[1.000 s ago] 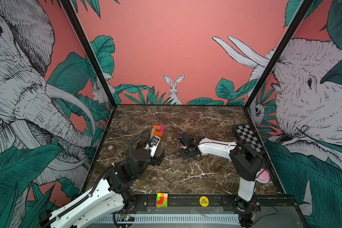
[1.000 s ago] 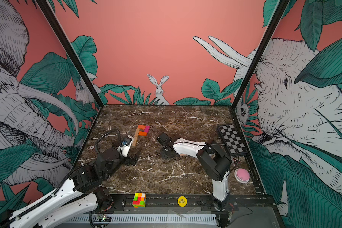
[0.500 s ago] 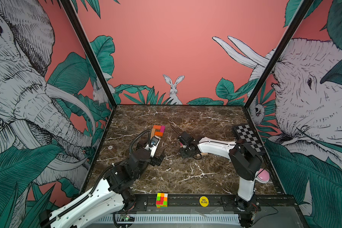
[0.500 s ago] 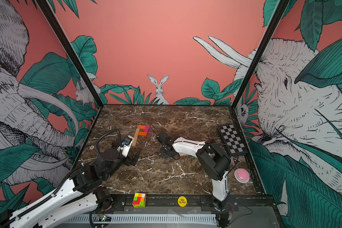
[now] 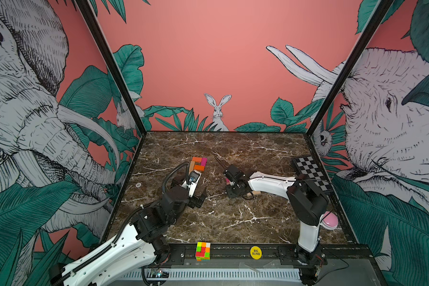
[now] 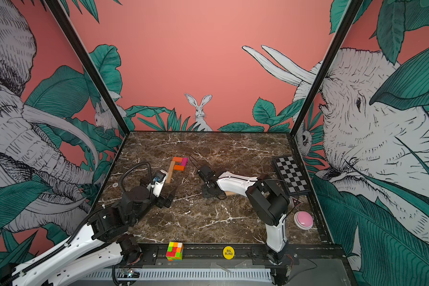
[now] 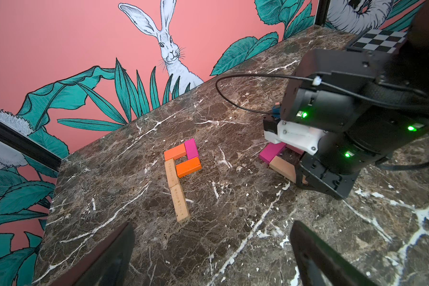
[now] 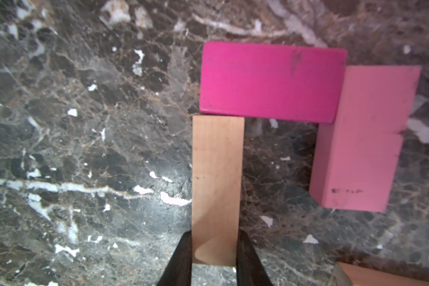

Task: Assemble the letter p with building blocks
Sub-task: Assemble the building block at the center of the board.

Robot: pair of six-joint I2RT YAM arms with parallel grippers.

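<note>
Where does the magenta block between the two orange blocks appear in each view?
Top view: magenta block, just left of centre.
Top view: same place.
Left wrist: mid-picture, between the orange blocks.
Right wrist: not in it; a second magenta block touches a pink block.
Shared landmark: right gripper, shut on a tan block, in all four.

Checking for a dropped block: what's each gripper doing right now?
Left gripper: open, holding nothing.
Right gripper: closed on the plain tan block.
</note>
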